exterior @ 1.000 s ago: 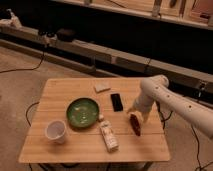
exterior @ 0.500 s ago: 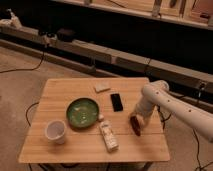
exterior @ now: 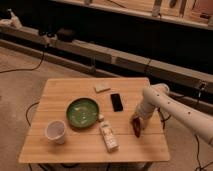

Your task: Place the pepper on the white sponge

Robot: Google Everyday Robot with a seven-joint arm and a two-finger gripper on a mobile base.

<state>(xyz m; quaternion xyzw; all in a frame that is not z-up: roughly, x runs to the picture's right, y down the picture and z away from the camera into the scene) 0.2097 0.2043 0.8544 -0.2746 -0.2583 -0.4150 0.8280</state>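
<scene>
End effector (exterior: 135, 123) sits at the pepper (exterior: 137, 132) on the table (exterior: 65, 95); grip cannot be told.

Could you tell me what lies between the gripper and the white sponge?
In the camera view, a black flat slab lies on the table between the gripper, low at the right by the pepper, and the white sponge.

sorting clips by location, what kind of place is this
Probably a robotics lab or workshop, not a home: a small wooden table stands alone, cables trail across the floor, and a long equipment bench runs behind. The end effector is low over the table, at the pepper.
</scene>
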